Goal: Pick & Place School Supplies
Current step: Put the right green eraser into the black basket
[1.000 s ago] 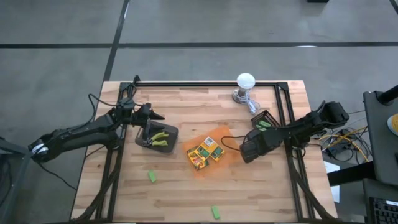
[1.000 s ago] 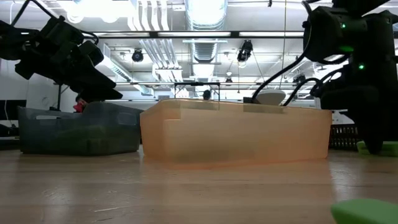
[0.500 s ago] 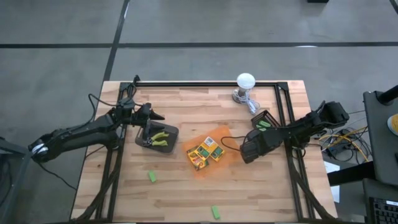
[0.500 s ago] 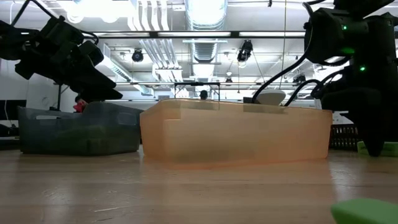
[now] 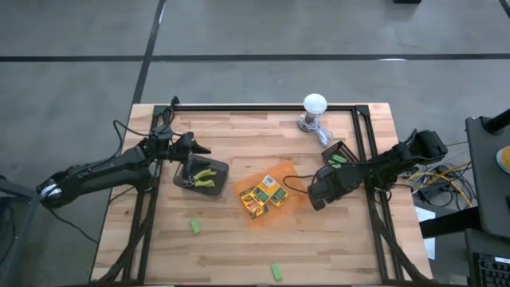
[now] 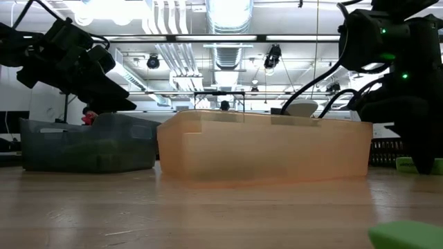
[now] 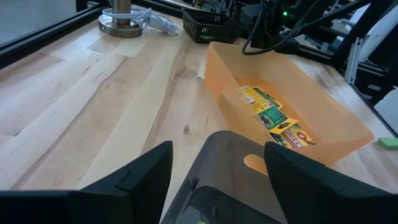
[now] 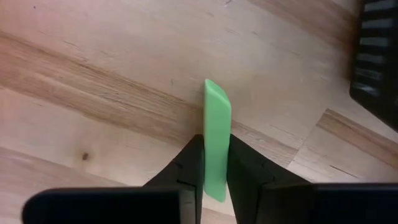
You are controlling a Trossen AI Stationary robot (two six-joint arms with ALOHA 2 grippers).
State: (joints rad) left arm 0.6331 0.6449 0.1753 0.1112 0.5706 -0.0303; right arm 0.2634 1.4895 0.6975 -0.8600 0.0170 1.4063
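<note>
High view: the right gripper (image 5: pixel 316 194) is seen at 3 o'clock of the orange tray (image 5: pixel 288 169).

Right wrist view: a green piece (image 8: pixel 216 147) is pinched between the fingers (image 8: pixel 191 163), its long axis running straight out from them.

Left wrist view: the left gripper (image 7: pixel 214 163) is spread wide, empty, over the grey bin (image 7: pixel 224 171).

1. Tray (image 5: pixel 280 171) at table centre, crayon boxes (image 5: pixel 263 196) inside.
2. Bin (image 5: pixel 181 171) left of tray, plier tools (image 5: pixel 205 176) in it.
3. Lamp (image 5: pixel 314 104) at far edge, basket (image 5: pixel 339 151) right of tray.
4. Two loose stubby pieces (image 5: pixel 194 226) (image 5: pixel 276 271) lie on table (image 5: pixel 239 135) near front.
</note>
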